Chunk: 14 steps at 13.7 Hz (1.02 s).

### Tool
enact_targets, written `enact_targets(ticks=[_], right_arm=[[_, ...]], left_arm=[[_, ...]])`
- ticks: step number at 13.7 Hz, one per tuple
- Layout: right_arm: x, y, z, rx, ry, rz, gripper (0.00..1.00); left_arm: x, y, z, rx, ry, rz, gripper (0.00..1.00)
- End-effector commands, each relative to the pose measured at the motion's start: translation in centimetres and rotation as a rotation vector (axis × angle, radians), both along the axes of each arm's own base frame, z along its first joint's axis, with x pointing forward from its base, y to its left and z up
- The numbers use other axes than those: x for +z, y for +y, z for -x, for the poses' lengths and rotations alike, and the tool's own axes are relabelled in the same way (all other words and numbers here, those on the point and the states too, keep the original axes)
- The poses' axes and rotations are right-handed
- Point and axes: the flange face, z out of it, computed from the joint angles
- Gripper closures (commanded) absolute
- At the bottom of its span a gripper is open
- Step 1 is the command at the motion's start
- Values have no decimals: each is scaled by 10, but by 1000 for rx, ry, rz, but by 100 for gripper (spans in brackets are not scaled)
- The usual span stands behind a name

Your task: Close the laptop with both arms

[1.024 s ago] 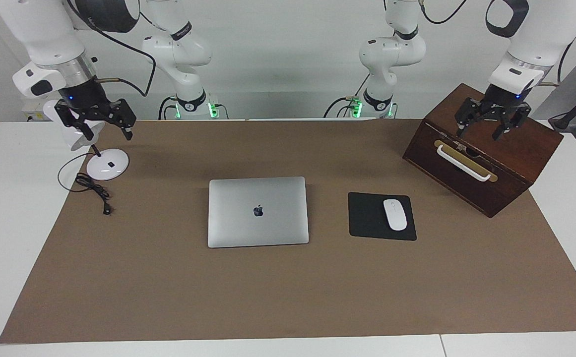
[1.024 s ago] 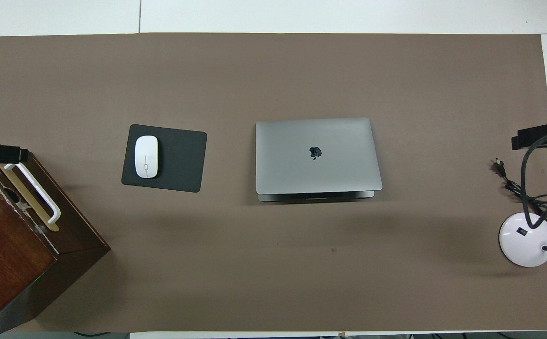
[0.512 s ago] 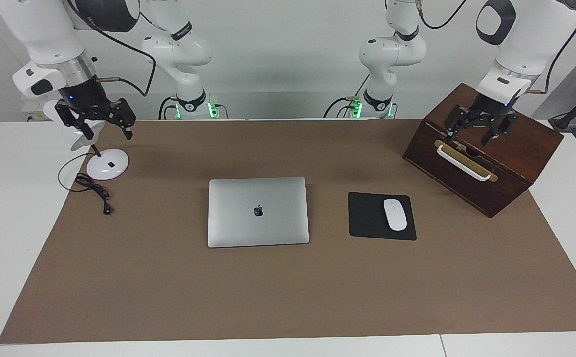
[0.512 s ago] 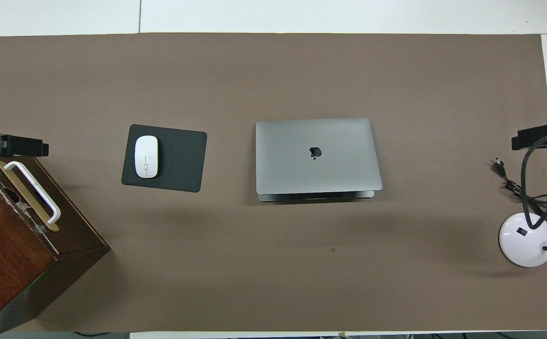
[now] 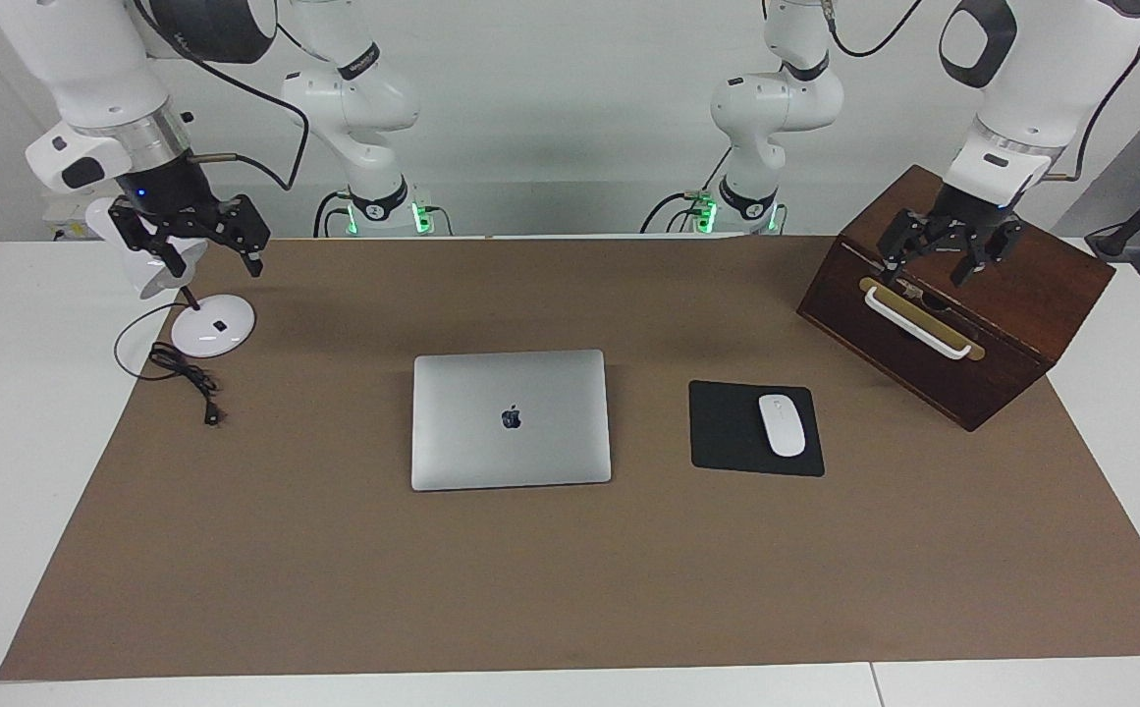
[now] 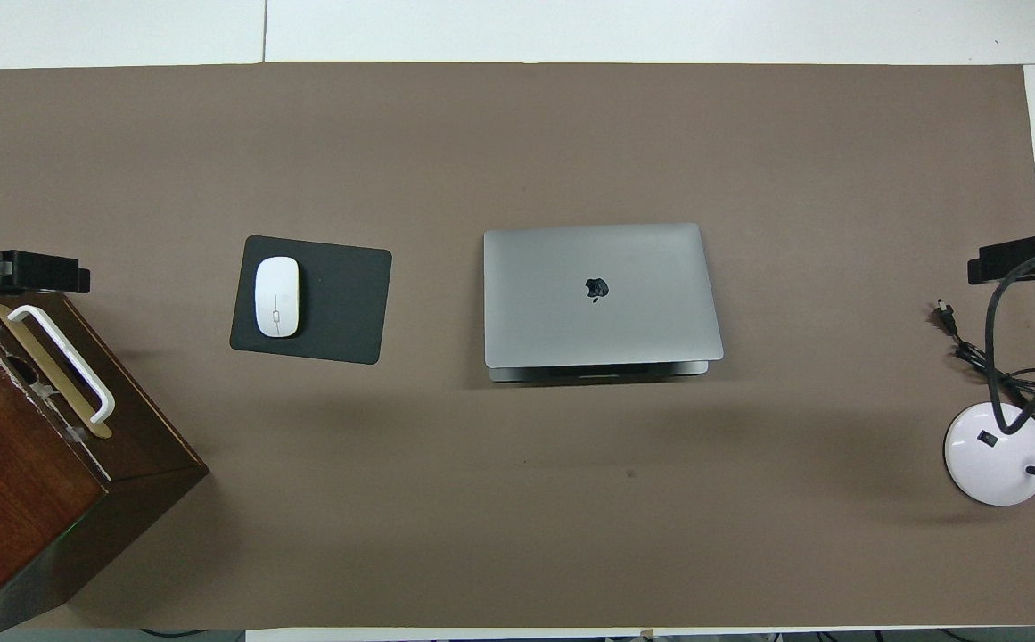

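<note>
Two gripper tips barely in overhead view: left gripper, right gripper.

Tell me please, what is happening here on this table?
Nothing is being handled now. The laptop lies in the middle of the brown mat with its lid down, beside the mouse pad with a white mouse. The left gripper hangs open over the wooden box. The right gripper hangs open over the desk lamp. Neither touches the laptop.

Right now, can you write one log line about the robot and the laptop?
laptop: lid down, untouched | left gripper: open, over wooden box | right gripper: open, over lamp
</note>
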Motion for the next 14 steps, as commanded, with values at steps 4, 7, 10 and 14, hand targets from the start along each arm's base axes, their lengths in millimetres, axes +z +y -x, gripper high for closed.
enact_targets(ticks=[4, 7, 10, 14], right_arm=[[1, -1, 7, 12, -1, 11, 0], [0, -1, 7, 12, -1, 11, 0], [1, 0, 6, 13, -4, 12, 0], [1, 1, 6, 16, -4, 12, 0]], left_arm=[[21, -6, -11, 5, 58, -30, 0], [20, -4, -10, 8, 66, -26, 0], [20, 0, -10, 14, 68, -25, 0], [20, 4, -8, 21, 73, -25, 0]])
